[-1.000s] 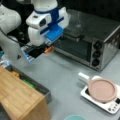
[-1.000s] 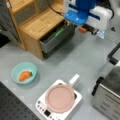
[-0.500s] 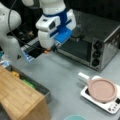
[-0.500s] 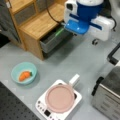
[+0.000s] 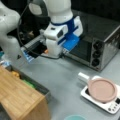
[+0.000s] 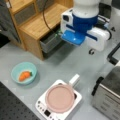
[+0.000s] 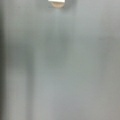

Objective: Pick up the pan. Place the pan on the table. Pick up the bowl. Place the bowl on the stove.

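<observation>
The pinkish-brown pan [image 5: 102, 90] [image 6: 60, 98] lies on the white stove [image 5: 110, 107] [image 6: 41, 108], its white handle [image 5: 83, 77] [image 6: 74, 80] sticking out over the table [image 5: 65, 80] [image 6: 70, 62]. The teal bowl [image 6: 24, 72] stands on the table left of the stove with an orange item [image 6: 24, 75] inside; in a front view only its rim [image 5: 73, 117] shows at the bottom edge. My gripper [image 5: 56, 50] [image 6: 85, 41] hangs above the table, well apart from the pan and holding nothing I can see. The wrist view shows grey table [image 7: 60, 65] with a small white and pinkish shape [image 7: 57, 3] at the top edge.
A silver toaster oven [image 5: 100, 47] [image 6: 110, 95] stands beside the stove. A light wooden block with an open drawer [image 5: 20, 100] [image 6: 42, 25] takes up the other side. A black cable [image 5: 27, 45] loops down from the arm.
The arm has moved across the table toward the stove and pan, to the right in one front view and downward in the other. Pan and bowl have not moved.
</observation>
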